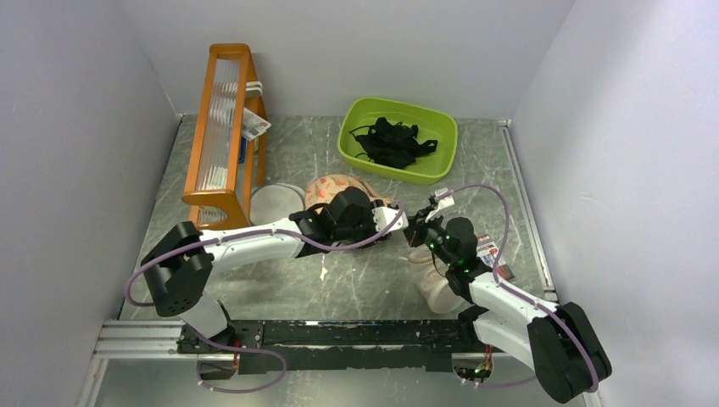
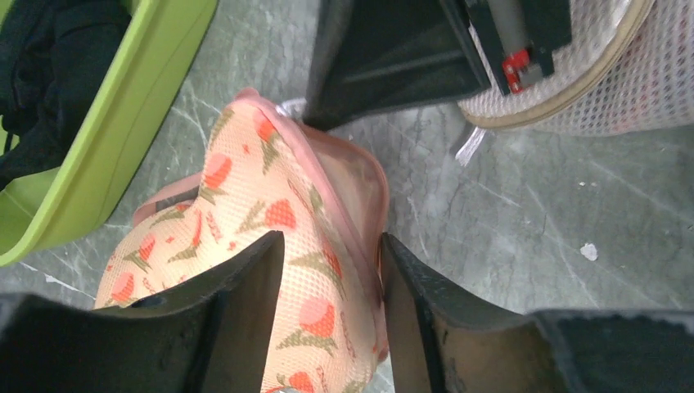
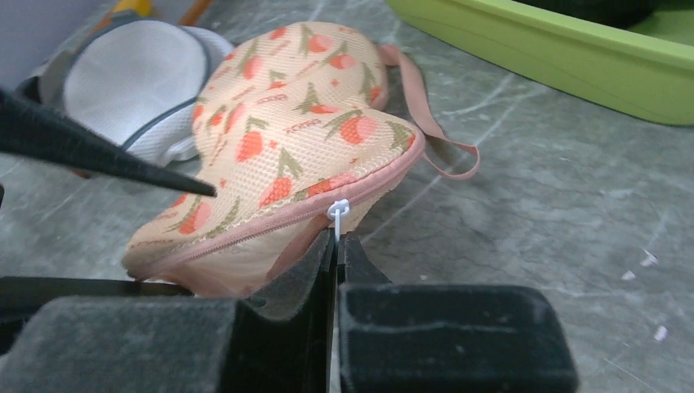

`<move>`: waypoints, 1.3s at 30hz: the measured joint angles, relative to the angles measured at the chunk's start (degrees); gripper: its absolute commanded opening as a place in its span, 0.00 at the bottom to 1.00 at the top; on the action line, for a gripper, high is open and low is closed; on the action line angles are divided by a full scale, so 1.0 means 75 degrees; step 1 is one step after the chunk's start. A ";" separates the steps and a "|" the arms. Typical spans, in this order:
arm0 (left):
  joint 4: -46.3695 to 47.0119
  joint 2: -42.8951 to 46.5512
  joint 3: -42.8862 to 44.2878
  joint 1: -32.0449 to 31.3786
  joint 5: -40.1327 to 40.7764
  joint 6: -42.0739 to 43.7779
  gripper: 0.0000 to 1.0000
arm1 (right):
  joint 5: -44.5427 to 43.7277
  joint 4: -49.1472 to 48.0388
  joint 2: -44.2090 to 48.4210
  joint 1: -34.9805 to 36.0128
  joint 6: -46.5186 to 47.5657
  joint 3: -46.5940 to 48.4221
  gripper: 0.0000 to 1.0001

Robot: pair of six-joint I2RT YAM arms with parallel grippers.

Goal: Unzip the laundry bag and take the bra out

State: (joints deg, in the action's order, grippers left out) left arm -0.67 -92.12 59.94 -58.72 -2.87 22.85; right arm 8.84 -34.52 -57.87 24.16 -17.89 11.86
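Close to the arm bases, a beige mesh pouch (image 1: 438,290) lies on the grey marbled counter (image 1: 339,288). Mid-counter sits the laundry bag (image 3: 286,123). The right jaws pinch its white zip pull (image 3: 338,211), and the left jaws stand parted astride its end. Beyond are an orange rack (image 1: 222,127), a green tub (image 1: 447,140) of black garments (image 1: 392,140), and pale walls (image 1: 76,127).

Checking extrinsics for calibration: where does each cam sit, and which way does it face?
Top external: above and behind the bases, looking down on the table; left arm and right arm both show.
Left wrist: on the left arm, looking past the left gripper, fingers apart, down onto the laundry bag.
Right wrist: on the right arm, low, looking over the right gripper, shut on the zip pull.
Shared: both wrist views show the laundry bag and the green tub.
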 measured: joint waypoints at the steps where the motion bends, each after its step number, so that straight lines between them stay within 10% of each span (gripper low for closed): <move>1: -0.0003 0.0061 0.0000 0.0000 -0.0044 -0.0044 0.63 | 0.0152 -0.0079 0.0076 0.0009 0.0038 -0.0061 0.00; 21: 0.0166 0.0125 0.0006 0.0000 0.0219 -0.0618 0.70 | 0.1568 -0.0857 -0.0061 0.0332 0.0277 -0.0224 0.00; 39: 0.0134 -0.0233 0.0087 -0.0012 0.0504 -0.0458 0.13 | 0.1323 -0.0839 -0.0166 0.0385 0.0277 -0.0224 0.00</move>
State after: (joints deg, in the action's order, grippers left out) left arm 0.34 -93.86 60.60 -58.81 0.91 19.42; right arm 18.76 -40.82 -59.11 27.05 -15.81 10.17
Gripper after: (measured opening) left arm 0.185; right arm 0.008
